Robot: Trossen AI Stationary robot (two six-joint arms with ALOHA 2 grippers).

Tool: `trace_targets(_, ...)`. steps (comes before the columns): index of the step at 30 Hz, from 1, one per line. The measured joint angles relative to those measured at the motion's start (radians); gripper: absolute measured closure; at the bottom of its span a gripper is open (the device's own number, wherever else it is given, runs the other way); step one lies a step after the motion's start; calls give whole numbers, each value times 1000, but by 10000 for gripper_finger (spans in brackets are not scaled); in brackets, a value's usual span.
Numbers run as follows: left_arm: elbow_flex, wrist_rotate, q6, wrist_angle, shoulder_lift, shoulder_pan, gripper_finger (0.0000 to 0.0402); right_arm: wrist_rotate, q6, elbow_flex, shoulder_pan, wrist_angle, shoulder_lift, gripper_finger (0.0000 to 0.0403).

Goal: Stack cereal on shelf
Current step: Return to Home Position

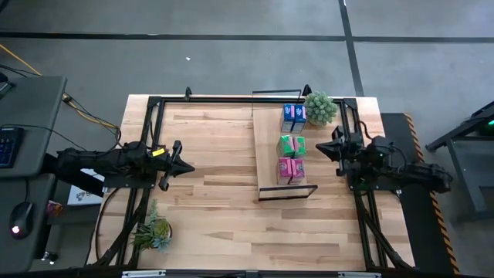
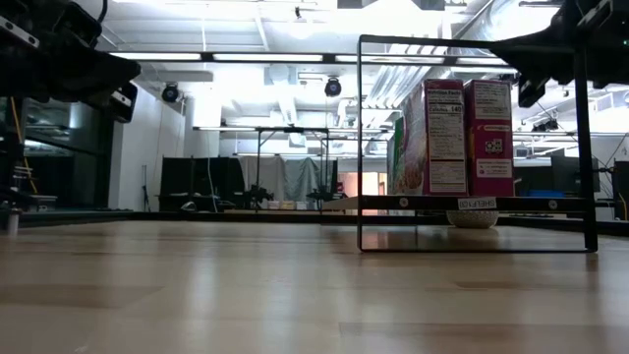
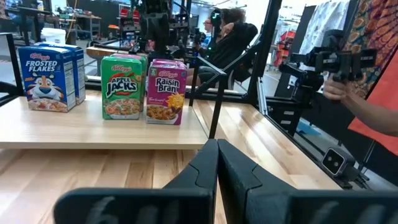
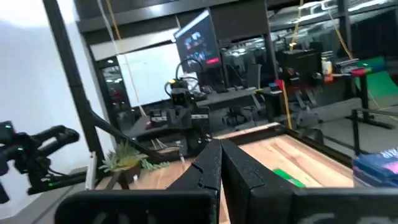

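Observation:
The shelf (image 1: 269,147), a light plank with a black wire frame, stands on the table's right half. On it stand the cereal boxes in pairs: blue (image 1: 292,117) at the far end, green (image 1: 292,145) in the middle, pink (image 1: 291,169) nearest. The left wrist view shows the blue box (image 3: 48,77), the green box (image 3: 125,88) and the pink box (image 3: 166,92) upright on the plank. My left gripper (image 1: 187,165) is shut and hovers over the table's left half, apart from the shelf. My right gripper (image 1: 320,147) is shut and hovers just right of the shelf.
A spiky potted plant (image 1: 320,107) sits at the shelf's far right end, another (image 1: 153,232) near the table's near left corner. A black frame (image 1: 231,98) borders the table. A person's hand (image 3: 339,91) holds a device beyond the table. The shelf stands between my grippers.

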Motion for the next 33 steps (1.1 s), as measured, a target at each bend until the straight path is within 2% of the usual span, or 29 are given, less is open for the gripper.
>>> trace_targets(5,0,0,0,0,0,0,401,175,-49,-8,149,-80,10,403)
trace_targets(11,0,0,0,0,0,0,401,429,-176,-8,329,-82,10,403)
trace_targets(15,0,0,0,0,0,0,401,502,-200,-50,403,-60,10,403)
trace_targets(19,0,0,0,0,0,0,401,499,-156,-66,421,-58,29,403)
trace_targets(25,0,0,0,0,0,0,401,367,-160,-66,419,-78,31,403)
trace_targets(28,0,0,0,0,0,0,401,341,-171,-66,392,-85,30,403)
trace_targets(33,0,0,0,0,0,0,401,238,-175,-66,310,-100,31,403)
